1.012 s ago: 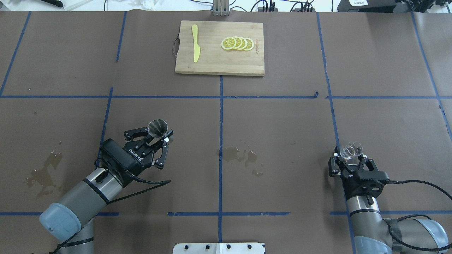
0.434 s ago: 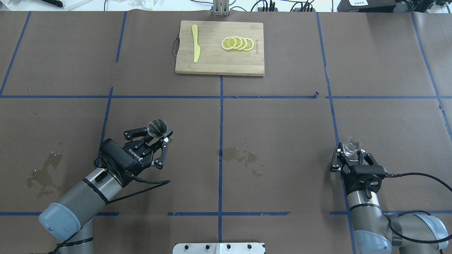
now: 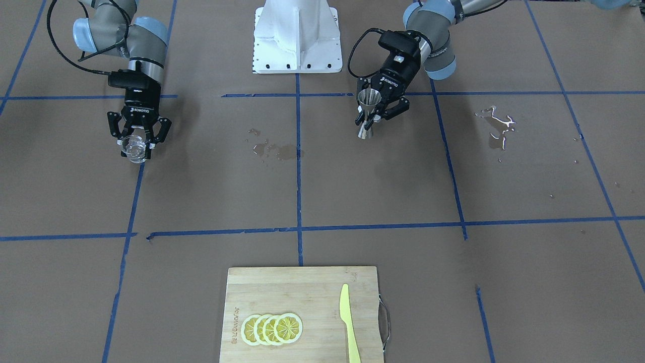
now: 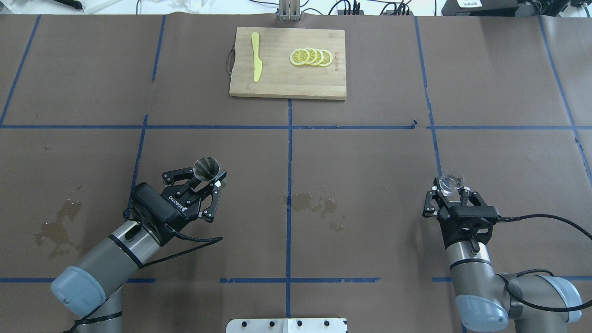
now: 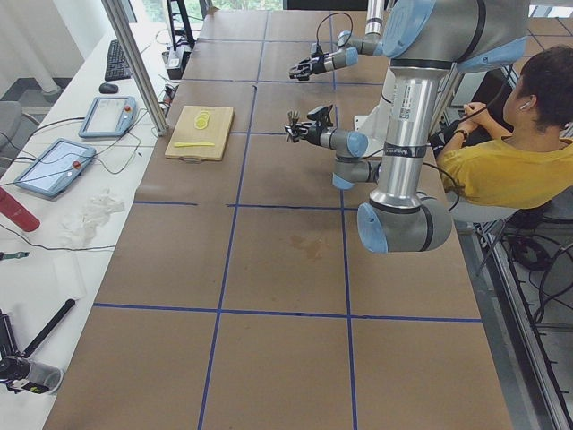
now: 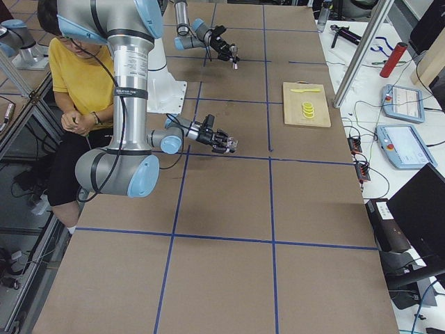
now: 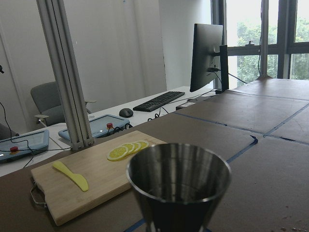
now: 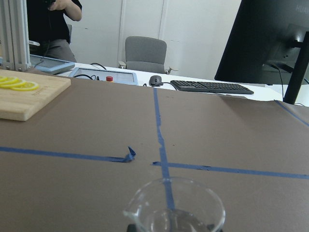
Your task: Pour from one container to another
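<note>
Steel caught the light first: the jigger (image 4: 206, 165) stood upright with its wide mouth up, the left pincer (image 4: 207, 175) clamped on its narrow waist. I took that as a receiver held steady and level. Far across the brown-papered surface (image 4: 370, 157), the right pincer (image 4: 451, 189) was closed on the small clear glass cup (image 3: 135, 147), rim up and untilted. The two vessels were well apart, so by my reckoning the pour had not begun and the cup had yet to be carried over. Gripping the cup by its body left the rim free, which should suit tipping it later.

The overhead view showed the gap between the arms and the wet stains (image 4: 314, 203) on the paper midway. From across the surface the jigger's whole hourglass shape could be read, which from above was only a round mouth. The right wrist camera alone revealed a small pouring lip on the cup; whether liquid sat inside I could not tell. The left wrist camera looked over the jigger's rim toward the cutting board (image 4: 286, 83), the lemon slices (image 4: 311, 57) and the yellow knife (image 4: 255, 56). The jigger's foot hung clear of the surface
</note>
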You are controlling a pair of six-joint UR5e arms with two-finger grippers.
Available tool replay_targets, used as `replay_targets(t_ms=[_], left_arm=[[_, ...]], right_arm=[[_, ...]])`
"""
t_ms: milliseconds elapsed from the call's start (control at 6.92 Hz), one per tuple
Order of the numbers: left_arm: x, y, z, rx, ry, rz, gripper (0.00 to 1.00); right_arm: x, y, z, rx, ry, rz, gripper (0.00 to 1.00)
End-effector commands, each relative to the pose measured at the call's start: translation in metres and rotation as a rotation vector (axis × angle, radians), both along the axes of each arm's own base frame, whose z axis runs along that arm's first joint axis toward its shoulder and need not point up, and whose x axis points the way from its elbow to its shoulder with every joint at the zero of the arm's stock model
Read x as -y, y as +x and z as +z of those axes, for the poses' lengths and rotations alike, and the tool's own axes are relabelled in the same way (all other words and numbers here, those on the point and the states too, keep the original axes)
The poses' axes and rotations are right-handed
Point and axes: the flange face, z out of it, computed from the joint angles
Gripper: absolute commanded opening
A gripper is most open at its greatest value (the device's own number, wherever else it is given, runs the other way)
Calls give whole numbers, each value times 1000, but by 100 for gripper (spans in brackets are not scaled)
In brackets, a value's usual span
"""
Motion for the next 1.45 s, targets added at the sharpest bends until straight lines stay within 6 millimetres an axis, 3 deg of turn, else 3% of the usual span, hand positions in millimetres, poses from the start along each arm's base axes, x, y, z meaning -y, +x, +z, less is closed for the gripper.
replay_targets(t_ms=[0,145,289,578,867,1012,1156,1301], left_arm=[[-3,11,10,35,8,13,0],[-2,19,5,36,14,13,0],[2,40,-10,29,26,10,0],[3,57,-31,29,51,4,0],[6,82,-37,46,53,14,0],[9,94,-47,42,54,14,0],[11,98,-44,47,53,19,0],[14,102,-56,26,55,26,0]], right_arm=[[0,13,-69,26,37,-40,0],[-1,8,-94,21,58,-60,0],[2,-8,-134,94,77,-56,0],[0,-9,-142,107,82,-59,0],[-11,-26,-170,80,109,-109,0],[-18,-23,-181,84,116,-130,0],[-21,-22,-186,71,123,-146,0],[-23,-23,-186,29,134,-164,0]])
